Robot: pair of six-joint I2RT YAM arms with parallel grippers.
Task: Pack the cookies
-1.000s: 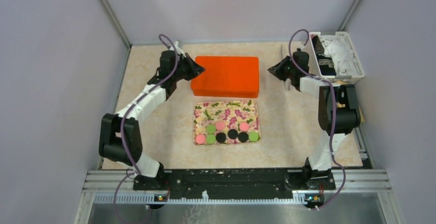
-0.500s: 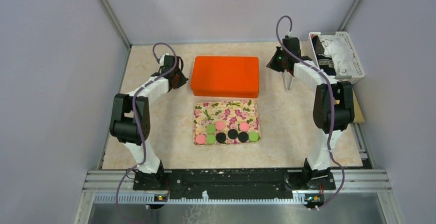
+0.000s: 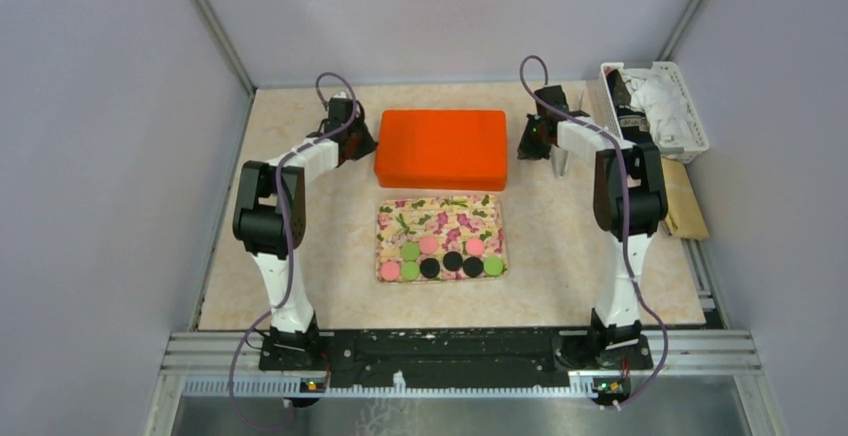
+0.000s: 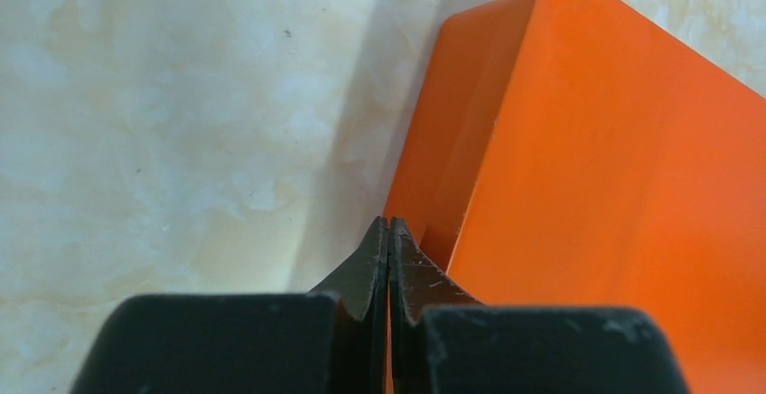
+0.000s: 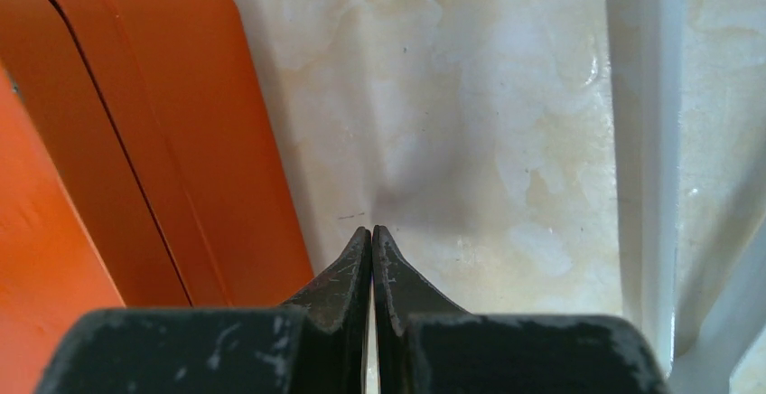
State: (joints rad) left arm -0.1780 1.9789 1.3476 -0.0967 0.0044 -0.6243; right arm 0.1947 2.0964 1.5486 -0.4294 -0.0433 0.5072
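Several cookies (image 3: 452,260), pink, green and black discs, lie in two rows on the near half of the floral tray (image 3: 440,214). Behind the tray sits a closed orange box (image 3: 439,148). My left gripper (image 3: 366,146) is low at the box's left end, shut and empty. In the left wrist view its tips (image 4: 388,222) rest beside the orange box (image 4: 614,186) side wall. My right gripper (image 3: 527,142) is shut and empty at the box's right end. Its tips (image 5: 372,229) hang over bare table, just right of the orange box (image 5: 154,141).
A white basket (image 3: 655,106) with white and dark items stands at the back right corner. A white tongs-like piece (image 3: 560,161) lies just right of my right gripper, seen as a white bar (image 5: 641,141). Brown paper (image 3: 685,211) lies along the right edge.
Both arms have swung in toward the ends of the orange box and lowered. The right gripper has closed. The cookies and tray have not moved, but the box has shifted slightly to the right.
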